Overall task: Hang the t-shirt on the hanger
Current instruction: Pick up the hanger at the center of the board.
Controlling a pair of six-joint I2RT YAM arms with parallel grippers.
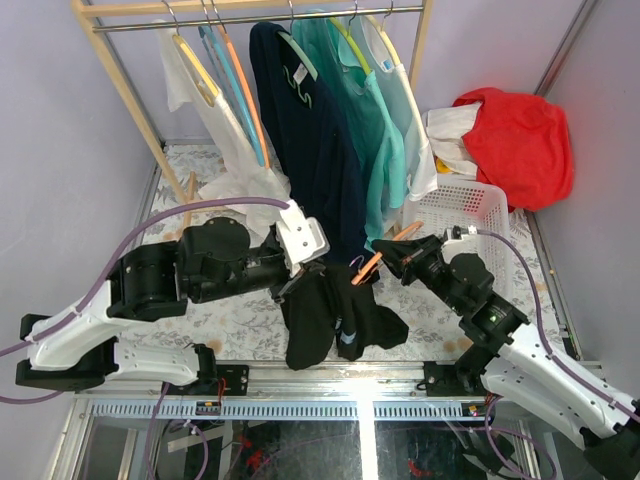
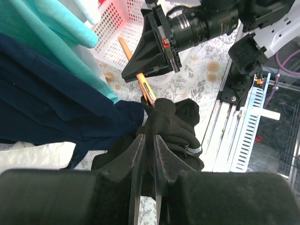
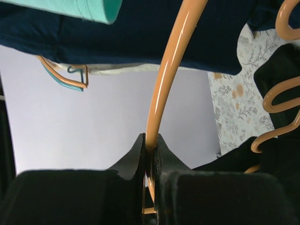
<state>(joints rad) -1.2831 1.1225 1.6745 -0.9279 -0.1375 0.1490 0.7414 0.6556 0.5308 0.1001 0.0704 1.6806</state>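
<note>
The black t-shirt (image 1: 330, 315) hangs bunched between the two grippers, with a bit of its light graphic showing near the bottom. My left gripper (image 1: 300, 275) is shut on a fold of its cloth, which shows in the left wrist view (image 2: 173, 122) just beyond the pinched fingertips (image 2: 140, 145). My right gripper (image 1: 392, 250) is shut on the thin orange hanger (image 1: 372, 262). In the right wrist view the hanger's arm (image 3: 171, 70) rises from between the jaws, and its wavy bar lies at the right. In the left wrist view one hanger end (image 2: 136, 70) pokes into the t-shirt.
A wooden rack (image 1: 120, 70) at the back holds a navy shirt (image 1: 310, 130), teal shirts (image 1: 375, 120), white garments (image 1: 230, 130) and spare hangers. A white basket (image 1: 465, 205) and a red cloth (image 1: 515, 135) stand at the back right. The navy shirt hangs just behind the grippers.
</note>
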